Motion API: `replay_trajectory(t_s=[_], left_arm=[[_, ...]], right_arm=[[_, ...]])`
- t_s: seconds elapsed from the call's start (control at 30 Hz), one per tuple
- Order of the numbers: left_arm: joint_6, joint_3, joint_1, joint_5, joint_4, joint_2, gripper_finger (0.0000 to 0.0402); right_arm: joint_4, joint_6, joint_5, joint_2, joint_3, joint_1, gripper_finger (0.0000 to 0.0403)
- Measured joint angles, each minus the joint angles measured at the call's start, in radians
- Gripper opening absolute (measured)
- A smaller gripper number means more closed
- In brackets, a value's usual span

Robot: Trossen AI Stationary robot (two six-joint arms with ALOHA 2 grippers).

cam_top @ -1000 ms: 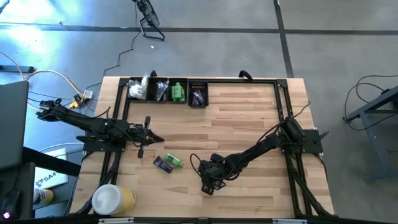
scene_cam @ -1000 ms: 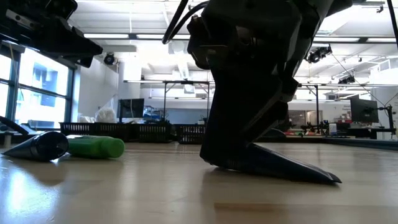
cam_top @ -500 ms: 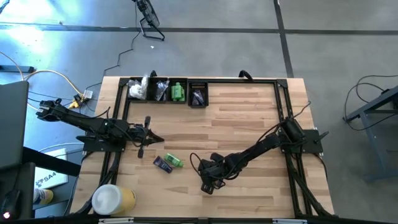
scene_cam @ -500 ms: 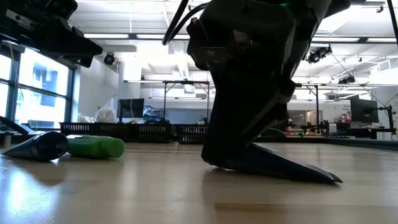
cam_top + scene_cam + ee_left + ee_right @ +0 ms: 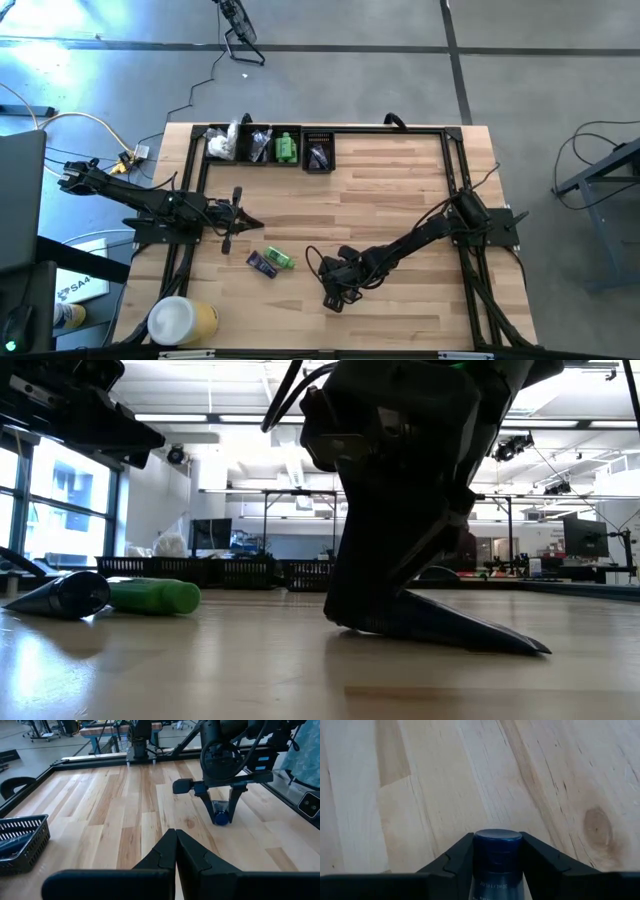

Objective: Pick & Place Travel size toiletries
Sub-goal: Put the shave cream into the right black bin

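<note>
Matt wood table [image 5: 400,190], glossy dk-blue plastic bottle [image 5: 497,852], blk mesh basket [image 5: 22,840].

The high view looks straight down on the whole counter [image 5: 400,190]. The low view sits at counter height near its front edge, facing the room behind. Each wrist view looks forward past its own end effector; the left wrist view also takes in the right end effector [image 5: 220,809], as the high view does.

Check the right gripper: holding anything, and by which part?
Yes. The right gripper has its fingers on both sides of a small dark blue capped bottle, at its cap. The left gripper is shut and empty.
</note>
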Motion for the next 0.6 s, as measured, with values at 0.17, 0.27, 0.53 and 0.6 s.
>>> replay_trajectory(t_s=[0.17, 0.27, 0.53, 0.6], left_arm=[[0.000, 0.000, 0.000, 0.000, 0.000, 0.000, 0.0000], [0.000, 0.000, 0.000, 0.000, 0.000, 0.000, 0.0000], [0.000, 0.000, 0.000, -0.001, -0.001, 0.000, 0.0000], [0.000, 0.000, 0.000, -0.001, 0.000, 0.000, 0.0000]], right_arm=[[0.001, -0.019, -0.003, 0.000, 0.000, -0.001, 0.0122], [0.015, -0.019, -0.011, 0.000, 0.000, -0.006, 0.0125], [0.100, -0.103, 0.035, -0.038, -0.001, -0.047, 0.0125], [0.136, -0.138, 0.056, -0.050, 0.001, -0.067, 0.0122]])
